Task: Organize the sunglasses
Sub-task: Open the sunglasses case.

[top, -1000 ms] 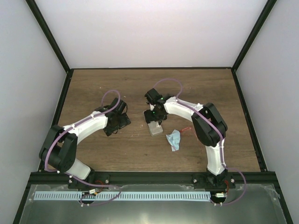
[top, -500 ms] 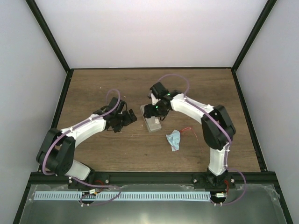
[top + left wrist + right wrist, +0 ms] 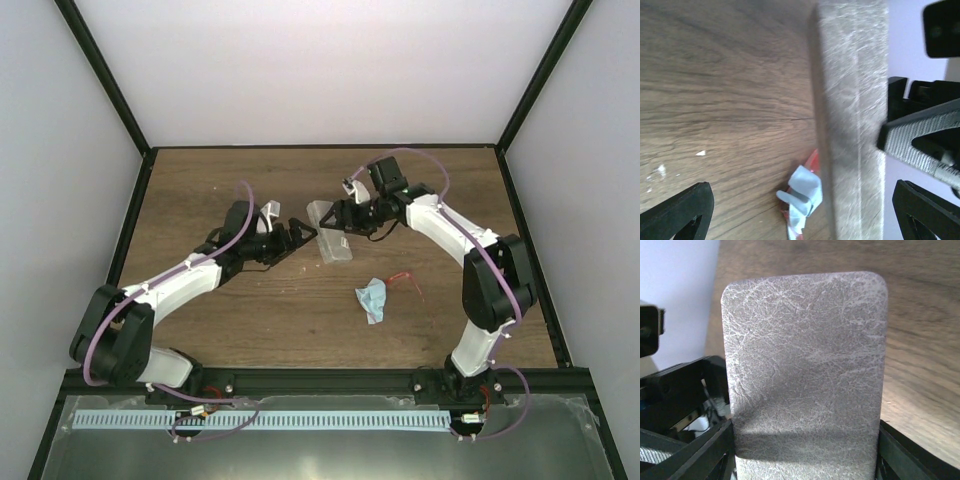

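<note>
Worktop (image 3: 200,190): bare wood, and it carries everything but the case.
Case (image 3: 805,365): the grey case is tilted up off the wood, one end in my right tool and its long edge facing my left tool.
Right tool (image 3: 338,214): closed on the case's end, a finger on each side.
Left tool (image 3: 305,230): fingers spread wide, nothing held, just beside the case edge.
Step, as I judge it: get the case open. I should keep the right grip firm, bring the left fingers squarely over the free edge, and pinch only the flap so the case does not twist out.
Cloth (image 3: 372,298): a crumpled blue cloth, nearer my bases than the case.
Sunglasses (image 3: 403,279): the red frame lies on the wood just beside the cloth, well apart from both tools and towards my right arm's side.
</note>
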### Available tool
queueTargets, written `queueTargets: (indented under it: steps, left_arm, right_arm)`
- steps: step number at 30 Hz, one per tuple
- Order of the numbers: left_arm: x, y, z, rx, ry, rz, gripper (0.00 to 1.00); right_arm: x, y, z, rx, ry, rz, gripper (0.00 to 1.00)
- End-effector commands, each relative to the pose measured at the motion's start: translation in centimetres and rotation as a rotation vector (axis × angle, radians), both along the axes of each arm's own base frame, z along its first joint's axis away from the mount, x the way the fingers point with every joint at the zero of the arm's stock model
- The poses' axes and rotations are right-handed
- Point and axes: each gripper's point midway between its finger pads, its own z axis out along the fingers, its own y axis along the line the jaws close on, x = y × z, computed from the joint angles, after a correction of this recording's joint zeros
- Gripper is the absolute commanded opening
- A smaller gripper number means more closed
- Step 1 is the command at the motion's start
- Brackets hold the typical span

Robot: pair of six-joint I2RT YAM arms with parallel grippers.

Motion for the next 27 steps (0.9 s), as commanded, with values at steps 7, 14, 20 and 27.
queueTargets:
  steps: [7, 14, 20, 27]
  left_arm:
    - [0.1, -1.5, 1.3, -0.061, -0.068, -0.075, 1.0]
    - [0.3, -1.1, 0.0, -0.022, -0.046, -0.05, 1.0]
    - [0.0, -0.5, -1.7, 0.016, -0.019, -0.035, 1.0]
    - [0.0, 0.0, -4.0, 0.073, 0.025, -0.025, 1.0]
  right_arm:
    - [-0.7, 2.0, 5.0, 0.188, -0.041, 0.096, 0.59]
    - [-0.6, 1.4, 6.2, 0.238, -0.033, 0.094, 0.59]
    - [-0.5, 0.9, 6.7, 0.266, -0.029, 0.09, 0.59]
    - [-1.1, 1.1, 7.6, 0.304, -0.032, 0.12, 0.59]
